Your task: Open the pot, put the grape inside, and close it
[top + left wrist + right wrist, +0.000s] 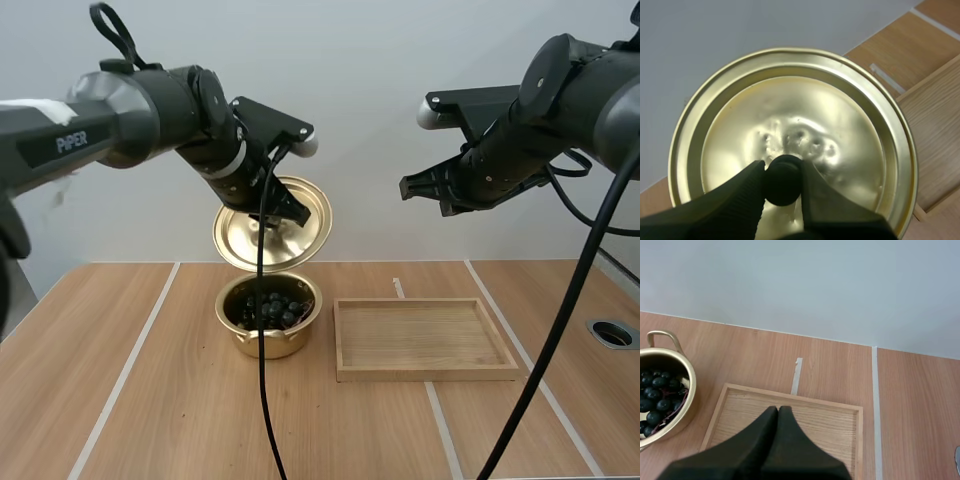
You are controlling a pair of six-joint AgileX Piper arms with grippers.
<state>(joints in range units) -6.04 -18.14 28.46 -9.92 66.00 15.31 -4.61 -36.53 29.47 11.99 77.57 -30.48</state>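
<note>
Left hand: fingers clamped on the black knob of the gold lid, one finger on each side of it. The lid is held up in the air, tilted steeply so its knob face looks back toward the arm bases. Its lower edge hangs just over the far rim of the pot; contact there cannot be told. The pot is open and upright on the bench, with a handle at its near side. The grapes, a dark bunch, lie inside the pot, below its rim. Right hand: fingers pressed together into one dark wedge, nothing between them. It is raised well clear of the bench and pointed down toward the wooden tray. The tray lies flat just to the right of the pot, with a narrow gap between them. From the right wrist view, the pot with its grapes sits beside the tray's edge.
</note>
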